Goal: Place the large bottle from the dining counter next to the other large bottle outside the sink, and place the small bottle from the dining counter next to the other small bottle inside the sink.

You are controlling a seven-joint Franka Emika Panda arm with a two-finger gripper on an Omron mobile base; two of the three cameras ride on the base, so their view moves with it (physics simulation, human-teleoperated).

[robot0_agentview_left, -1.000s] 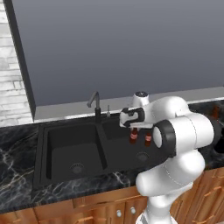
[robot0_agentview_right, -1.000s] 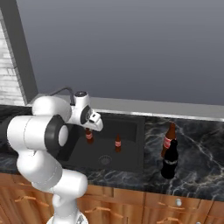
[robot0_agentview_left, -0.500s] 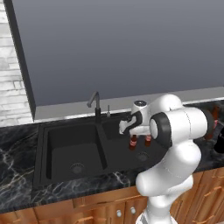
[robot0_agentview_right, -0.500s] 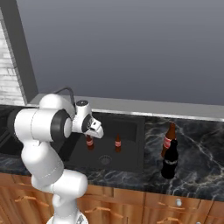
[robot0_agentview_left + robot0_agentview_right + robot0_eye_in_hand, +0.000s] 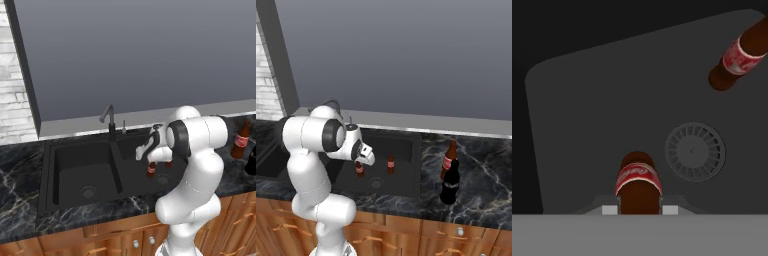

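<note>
Lowered since a second ago, deeper into the right basin of the sink [image 5: 47, 165], with the gripper [image 5: 640, 209] clamped on the small bottle [image 5: 638, 182]. Carried upright just above the basin floor, beside the drain [image 5: 694, 150]. Counted two small brown bottles in that basin: one held, the other [image 5: 738, 55] standing beyond the drain, apart from the hand. Counted two large ones on the counter well off to the right, close together but not touching: black bottle [image 5: 449, 183] and brown bottle [image 5: 448, 158].
</note>
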